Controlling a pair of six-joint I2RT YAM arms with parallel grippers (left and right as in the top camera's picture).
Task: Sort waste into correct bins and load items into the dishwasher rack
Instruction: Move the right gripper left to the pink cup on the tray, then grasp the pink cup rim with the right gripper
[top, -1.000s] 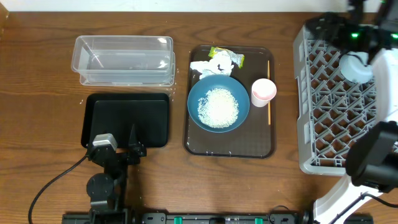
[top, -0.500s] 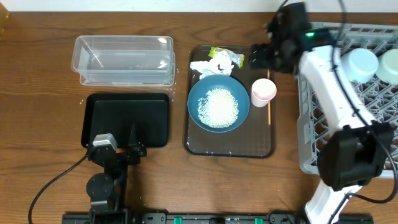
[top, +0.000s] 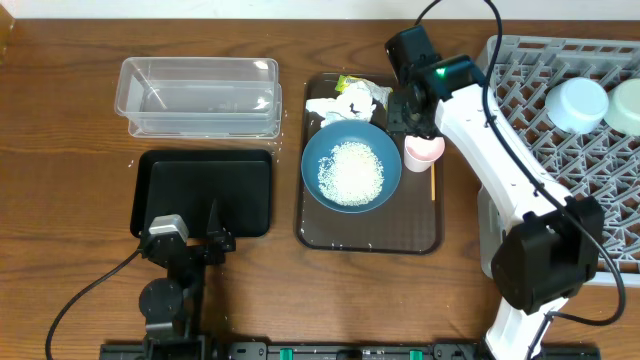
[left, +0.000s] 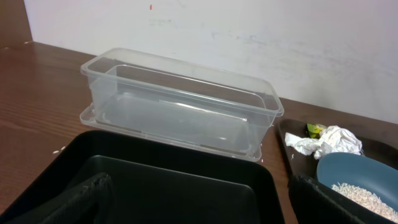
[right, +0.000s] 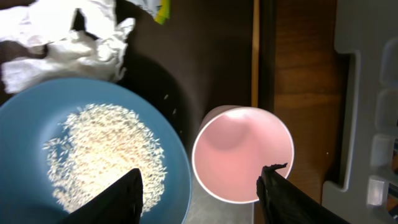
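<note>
**Right arm.** Right gripper (right: 204, 183) poised above the pink cup (right: 242, 154), jaws apart. One finger hangs over the rim of the deep-blue dish (right: 93, 155), which sits just beside the cup and leaves only a narrow gap on that side. The other finger stands over the cup's opening. Ahead of the fingertips, the wooden stick (right: 255, 50) lies along the edge of the brown tray (right: 205, 62), with the crumpled tissue (right: 62, 46) beyond the dish. Outward, a strip of bare table (right: 305, 74) separates the tray from the grey rack (right: 367, 93).

**Left arm.** Left gripper (left: 199, 205), jaws wide, sits low over the black tray (left: 174, 180). The clear tub (left: 180, 99) walls the path ahead.
</note>
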